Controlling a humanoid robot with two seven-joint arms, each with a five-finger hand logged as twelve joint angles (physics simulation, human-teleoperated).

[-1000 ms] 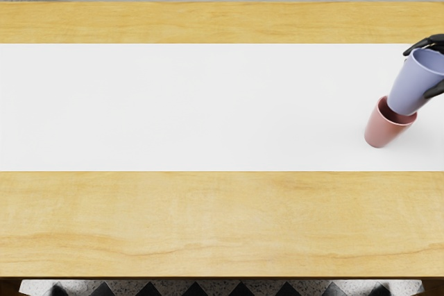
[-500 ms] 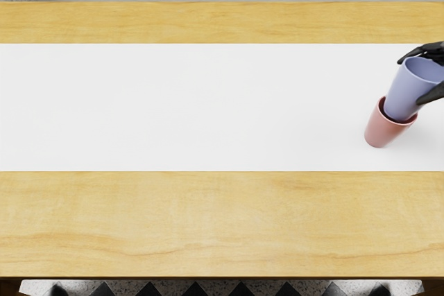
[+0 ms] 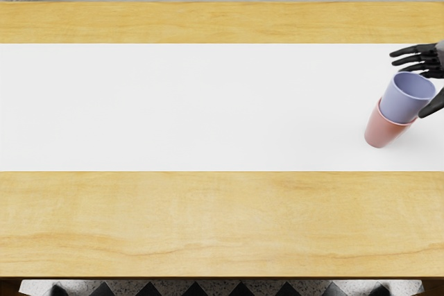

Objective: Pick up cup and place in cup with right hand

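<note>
Nearest to us, the pink cup (image 3: 381,134) stands on the white strip (image 3: 208,109), with the blue cup (image 3: 401,107) inside it. We judge the blue one light, stiff, a little slippery; we would take its upper wall. Beyond, the right hand (image 3: 433,64) has its fingers apart.

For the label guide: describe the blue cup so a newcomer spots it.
On the table, follow the white strip to the picture's right edge, near the right hand. The blue cup is the upper of two, its lower part inside the pink cup.
</note>
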